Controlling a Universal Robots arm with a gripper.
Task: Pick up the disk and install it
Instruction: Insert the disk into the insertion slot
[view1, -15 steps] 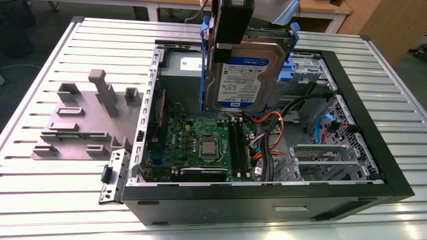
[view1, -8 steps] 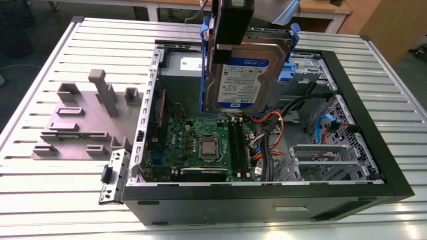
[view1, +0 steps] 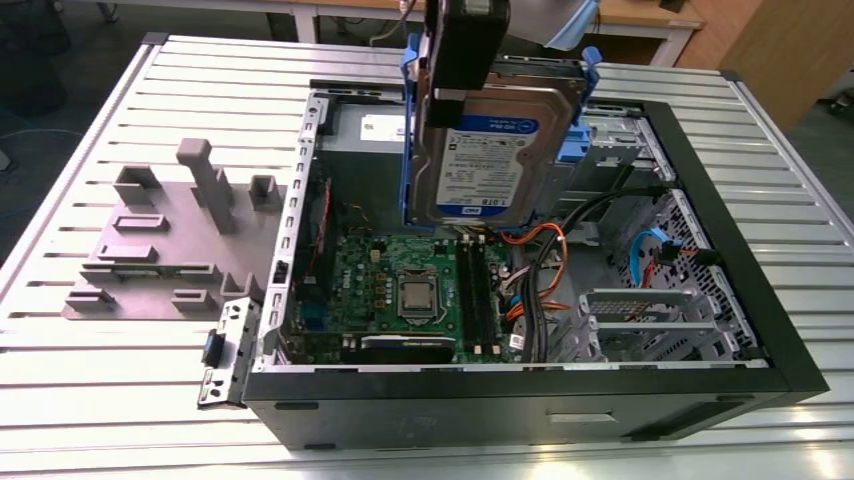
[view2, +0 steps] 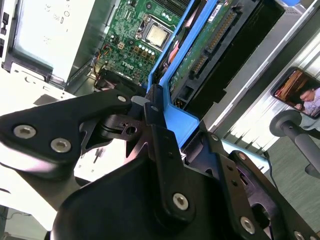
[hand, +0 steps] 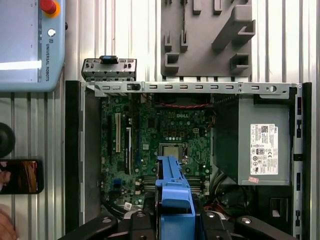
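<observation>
The disk (view1: 497, 150) hangs upright above the open computer case (view1: 534, 390), its white-and-blue label facing the exterior camera and its blue bracket (view1: 411, 130) framing the edges. My gripper (view1: 451, 92) comes down from above and is shut on the bracket's top edge. In the second wrist view the black fingers (view2: 152, 112) clamp the blue bracket (view2: 185, 117), with the disk's circuit-board side (view2: 197, 55) beyond. The first wrist view looks straight down the blue bracket (hand: 172, 192) onto the motherboard (hand: 160, 135).
A grey fixture block (view1: 160, 240) with upright posts sits on the slatted table on the exterior view's left. Inside the case are a power supply (hand: 262, 145), orange and blue cables (view1: 534, 270) and a metal drive cage (view1: 654, 320). A teach pendant (hand: 30, 45) and a phone (hand: 20, 176) lie beside the case.
</observation>
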